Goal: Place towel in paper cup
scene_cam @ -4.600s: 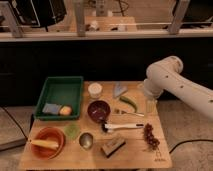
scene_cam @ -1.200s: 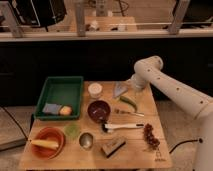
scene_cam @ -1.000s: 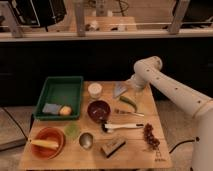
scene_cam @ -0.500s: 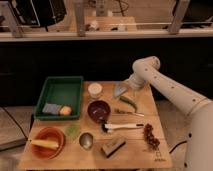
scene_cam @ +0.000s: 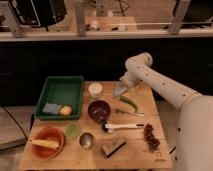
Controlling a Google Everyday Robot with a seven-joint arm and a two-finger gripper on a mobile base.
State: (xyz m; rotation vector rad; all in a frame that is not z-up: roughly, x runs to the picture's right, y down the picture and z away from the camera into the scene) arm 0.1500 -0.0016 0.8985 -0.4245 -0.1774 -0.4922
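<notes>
The towel (scene_cam: 120, 90) is a small grey cloth on the far side of the wooden table (scene_cam: 160, 159), to the right of the white paper cup (scene_cam: 95, 90). The cup stands upright at the table's far edge, between the green tray and the towel. My gripper (scene_cam: 125, 82) is at the end of the white arm that reaches in from the right. It is open over the towel's top edge, still well above it. The towel is still on the table.
A green tray (scene_cam: 62, 82) at the left holds a blue sponge (scene_cam: 51, 108) and an orange (scene_cam: 65, 110). A dark bowl (scene_cam: 100, 110), a green pepper (scene_cam: 129, 103), a white-handled brush (scene_cam: 123, 127), grapes (scene_cam: 150, 136), a metal cup (scene_cam: 86, 140) and an orange bowl (scene_cam: 47, 143) lie nearer the front.
The arm has swung left from the table's right side and come lower above the towel. In the last second the gripper has kept moving left toward the towel. The towel and cup have stayed in place.
</notes>
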